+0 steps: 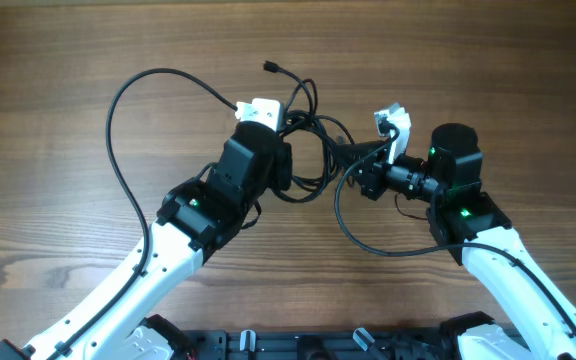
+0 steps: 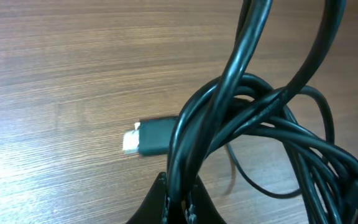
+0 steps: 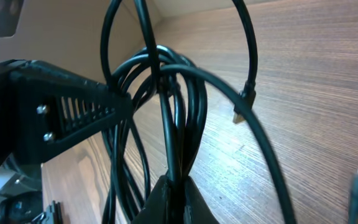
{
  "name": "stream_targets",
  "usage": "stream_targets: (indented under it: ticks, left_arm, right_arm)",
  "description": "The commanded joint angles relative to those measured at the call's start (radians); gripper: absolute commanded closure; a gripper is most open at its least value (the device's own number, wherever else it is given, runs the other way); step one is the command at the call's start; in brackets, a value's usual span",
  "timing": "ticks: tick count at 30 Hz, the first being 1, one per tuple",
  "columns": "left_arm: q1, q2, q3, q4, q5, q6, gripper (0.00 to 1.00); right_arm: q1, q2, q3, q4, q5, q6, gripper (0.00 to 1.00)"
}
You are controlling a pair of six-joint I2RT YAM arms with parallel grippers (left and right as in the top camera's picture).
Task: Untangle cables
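Observation:
The black cables (image 1: 313, 140) hang in a tangled bundle above the table's middle, between my two grippers. My left gripper (image 1: 290, 165) is shut on strands at the bundle's left side; in the left wrist view its jaws (image 2: 178, 199) pinch cables (image 2: 241, 106) that rise upward. My right gripper (image 1: 356, 160) is shut on the bundle's right side; in the right wrist view its jaws (image 3: 173, 190) clamp a cable (image 3: 166, 112). A plug end (image 1: 269, 68) is at the back. Another plug (image 2: 157, 138) hangs above the wood, and a small plug (image 3: 246, 96) hangs from a loop.
A long cable loop (image 1: 118, 120) sweeps out to the left over the wooden table (image 1: 48, 80). Another loop (image 1: 368, 240) curves toward the front below the right gripper. The left gripper's black frame (image 3: 55, 106) fills the left of the right wrist view.

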Motion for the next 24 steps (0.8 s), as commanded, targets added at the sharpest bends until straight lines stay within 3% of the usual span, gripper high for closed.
stream_targets:
  ticks: [1, 7, 14, 24]
  left_arm:
    - [0.0, -0.013, 0.012, 0.014, -0.127, -0.054, 0.96]
    - [0.0, -0.013, 0.012, 0.011, -0.228, -0.147, 0.96]
    - [0.0, -0.013, 0.012, 0.011, -0.24, -0.174, 0.96]
    - [0.02, -0.013, 0.012, -0.024, -0.316, -0.385, 0.96]
  right_arm:
    - [0.006, 0.007, 0.022, -0.003, -0.057, -0.009, 0.96]
    - [0.006, 0.007, 0.022, -0.011, -0.065, -0.01, 0.96]
    - [0.006, 0.007, 0.022, -0.022, -0.064, -0.009, 0.96]
    - [0.006, 0.007, 0.022, -0.021, -0.048, 0.029, 0.96]
